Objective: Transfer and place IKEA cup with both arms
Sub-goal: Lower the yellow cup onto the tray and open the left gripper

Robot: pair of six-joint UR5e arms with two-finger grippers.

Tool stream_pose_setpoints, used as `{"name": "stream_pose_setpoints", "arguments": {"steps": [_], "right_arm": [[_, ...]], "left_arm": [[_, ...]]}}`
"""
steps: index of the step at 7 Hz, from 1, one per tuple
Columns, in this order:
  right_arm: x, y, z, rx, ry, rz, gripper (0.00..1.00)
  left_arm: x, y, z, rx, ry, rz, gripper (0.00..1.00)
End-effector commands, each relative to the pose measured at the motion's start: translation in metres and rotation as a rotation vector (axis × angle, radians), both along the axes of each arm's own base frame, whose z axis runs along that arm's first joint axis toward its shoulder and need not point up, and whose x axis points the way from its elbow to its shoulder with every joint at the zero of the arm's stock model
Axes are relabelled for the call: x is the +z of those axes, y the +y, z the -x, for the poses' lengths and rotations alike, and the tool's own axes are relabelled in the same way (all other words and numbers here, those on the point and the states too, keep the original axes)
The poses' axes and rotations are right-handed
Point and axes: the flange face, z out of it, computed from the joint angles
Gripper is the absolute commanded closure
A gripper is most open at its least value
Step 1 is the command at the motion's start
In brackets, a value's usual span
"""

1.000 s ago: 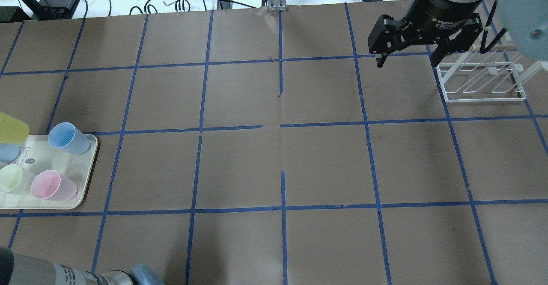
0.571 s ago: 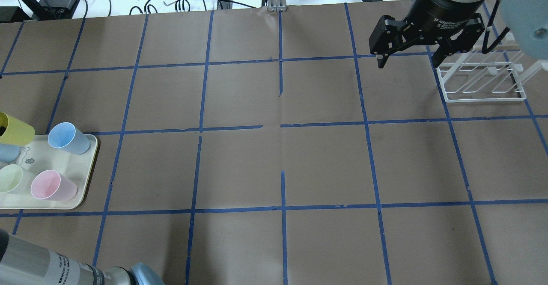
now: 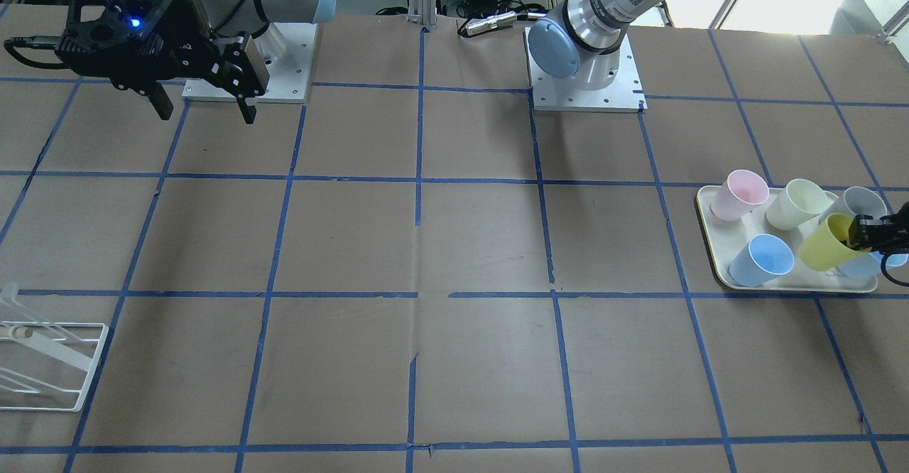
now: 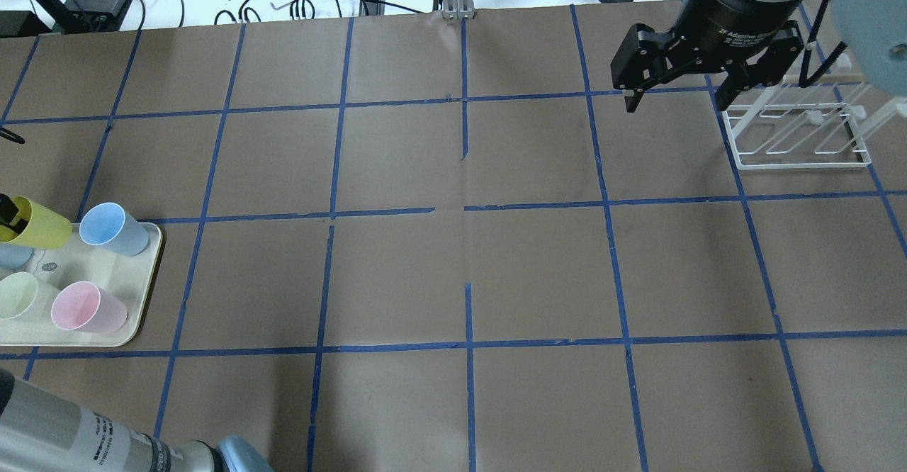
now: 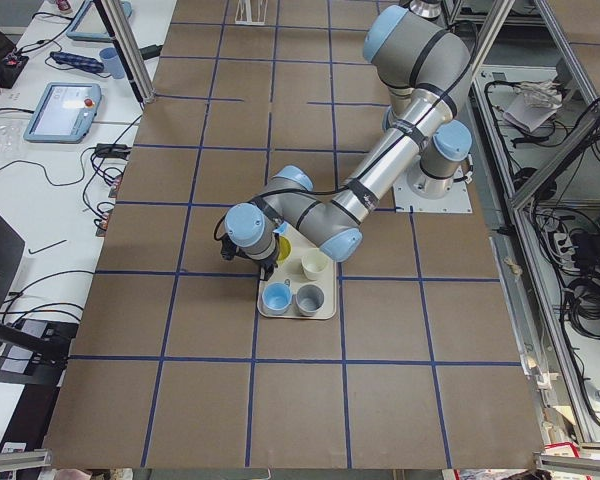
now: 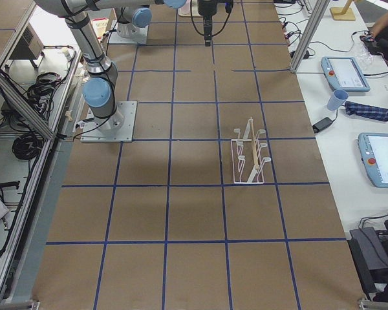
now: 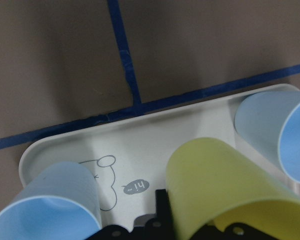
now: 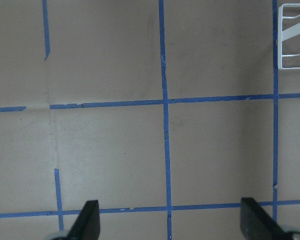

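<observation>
The bright yellow IKEA cup (image 4: 41,225) hangs tilted on its side over the far end of the cream tray (image 4: 113,270). My left gripper (image 3: 878,235) is shut on its rim, with one finger inside the mouth. The cup also shows in the front view (image 3: 824,243) and fills the lower right of the left wrist view (image 7: 225,185). My right gripper (image 4: 674,103) is open and empty, high above the table's far right, next to the white rack (image 4: 801,132). Its fingertips (image 8: 88,220) show over bare table.
The tray holds a light blue cup (image 4: 113,228), a pink cup (image 4: 88,307), a pale cream cup (image 4: 18,295) and another blue cup (image 4: 13,254) under the yellow one. Brown paper with blue tape lines covers the table. Cables lie along the far edge.
The yellow cup has moved a little right and further into view over the tray, held by my left gripper. The right gripper has stayed almost still.
</observation>
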Motion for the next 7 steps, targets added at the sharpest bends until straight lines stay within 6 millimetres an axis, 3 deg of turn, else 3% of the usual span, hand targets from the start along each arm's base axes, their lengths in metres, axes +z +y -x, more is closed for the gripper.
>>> {"name": "stream_pose_setpoints", "arguments": {"steps": [1, 3, 4, 6, 7], "right_arm": [[0.0, 0.0, 0.001, -0.001, 0.003, 0.0, 0.0], [0.002, 0.0, 0.0, 0.001, 0.001, 0.003, 0.0], [0.003, 0.0, 0.0, 0.001, 0.001, 0.005, 0.0], [0.003, 0.0, 0.0, 0.001, 0.001, 0.003, 0.0], [0.002, 0.001, 0.001, 0.001, 0.003, -0.006, 0.0]], "left_arm": [[-0.024, 0.001, -0.001, 0.001, 0.028, -0.031, 1.0], [-0.04, 0.003, -0.003, -0.005, 0.007, -0.052, 1.0], [-0.04, 0.004, -0.003, -0.007, 0.007, -0.054, 0.89], [-0.045, 0.006, -0.002, -0.005, 0.015, -0.057, 0.3], [-0.046, 0.007, -0.001, -0.002, 0.015, -0.059, 0.22]]}}
